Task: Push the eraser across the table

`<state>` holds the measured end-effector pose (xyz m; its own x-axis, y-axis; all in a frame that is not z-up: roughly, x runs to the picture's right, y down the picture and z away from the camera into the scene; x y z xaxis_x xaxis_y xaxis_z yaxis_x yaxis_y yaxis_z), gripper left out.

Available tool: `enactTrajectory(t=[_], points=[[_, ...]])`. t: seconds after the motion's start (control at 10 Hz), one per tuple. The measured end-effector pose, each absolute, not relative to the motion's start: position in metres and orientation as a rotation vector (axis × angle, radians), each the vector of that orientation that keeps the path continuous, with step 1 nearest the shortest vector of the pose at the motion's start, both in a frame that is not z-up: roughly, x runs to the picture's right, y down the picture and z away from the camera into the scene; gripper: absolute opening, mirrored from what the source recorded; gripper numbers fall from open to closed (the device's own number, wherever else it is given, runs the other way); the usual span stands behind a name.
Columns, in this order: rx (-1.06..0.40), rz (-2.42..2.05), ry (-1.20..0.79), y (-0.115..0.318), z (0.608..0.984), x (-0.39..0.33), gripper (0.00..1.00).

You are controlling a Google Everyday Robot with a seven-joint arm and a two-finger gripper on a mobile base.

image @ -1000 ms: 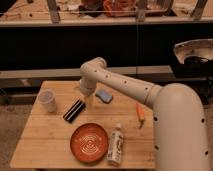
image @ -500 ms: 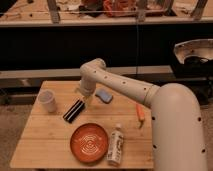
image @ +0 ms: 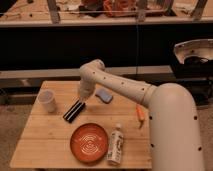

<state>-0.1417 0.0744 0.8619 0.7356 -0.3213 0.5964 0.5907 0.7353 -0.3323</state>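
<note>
The gripper [image: 80,98] hovered at the eraser's [image: 74,110] far end on the table [image: 40,135]. Whether the jaws were spread or pressed together could not be told.

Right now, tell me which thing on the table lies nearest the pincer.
The eraser, the black striped block. The pincer sits just above its far end, while the blue-grey pad lies off to one side and the cup to the other.

The arm [image: 125,90] was a smooth cream-white tube, thick at the base and tapering towards a rounded elbow joint. Small dark fastener dots ran along its shell. The gripper [image: 80,98] at its tip appeared just as pale.
</note>
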Motion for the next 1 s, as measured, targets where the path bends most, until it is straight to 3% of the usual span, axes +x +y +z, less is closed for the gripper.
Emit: enactTrajectory(t=[0.2, 1.0], points=[[-0.551, -0.525, -0.534, 0.084, 0.875, -0.144, 0.02], [-0.608, -0.52, -0.525, 0.094, 0.911, -0.139, 0.02]])
